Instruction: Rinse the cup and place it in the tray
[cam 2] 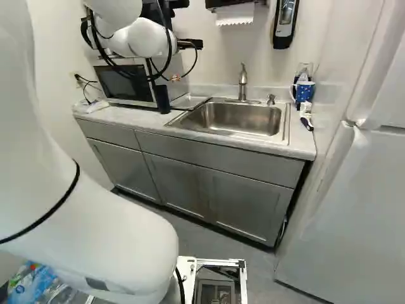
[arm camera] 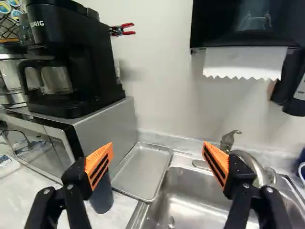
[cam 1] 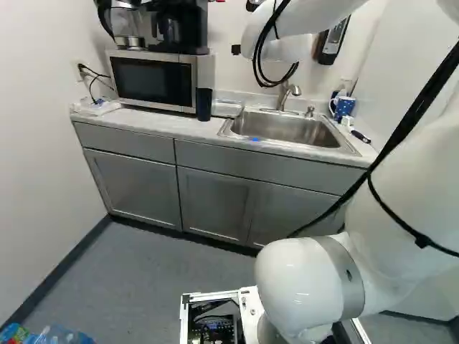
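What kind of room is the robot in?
It looks like a small kitchen, maybe a break room at a workplace. You can tell from the metal sink set into the counter, the microwave, and the coffee maker sitting on top of the microwave.

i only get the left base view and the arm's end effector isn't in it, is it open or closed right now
Observer: Open. In the wrist view the end effector has its two orange pads standing wide apart, with nothing held between them.
Operator: ok, and the tray by the microwave, i just see a sliver of it, anything on it
Observer: Nothing that I can see. The wrist view looks down onto its flat metal surface, and what shows of that is bare.
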Tool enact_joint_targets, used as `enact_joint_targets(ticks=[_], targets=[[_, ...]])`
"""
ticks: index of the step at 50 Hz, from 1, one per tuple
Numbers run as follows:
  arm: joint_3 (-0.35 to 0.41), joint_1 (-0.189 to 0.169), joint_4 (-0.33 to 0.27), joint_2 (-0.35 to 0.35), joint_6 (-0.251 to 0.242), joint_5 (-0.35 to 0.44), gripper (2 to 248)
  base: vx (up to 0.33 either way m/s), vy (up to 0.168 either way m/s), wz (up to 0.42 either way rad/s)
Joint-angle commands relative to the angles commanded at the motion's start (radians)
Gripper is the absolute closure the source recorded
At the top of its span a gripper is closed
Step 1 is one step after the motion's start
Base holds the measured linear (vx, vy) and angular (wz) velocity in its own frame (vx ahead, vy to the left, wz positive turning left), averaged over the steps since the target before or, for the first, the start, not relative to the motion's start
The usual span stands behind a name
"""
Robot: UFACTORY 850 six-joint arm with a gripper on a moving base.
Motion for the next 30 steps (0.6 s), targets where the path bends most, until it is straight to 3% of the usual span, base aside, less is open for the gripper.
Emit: enact_joint_targets(ticks=[30], targets=[[0.000, 0.000, 0.000, 0.000, 0.000, 0.000, 3, 0.067, -0.084, 0.019]])
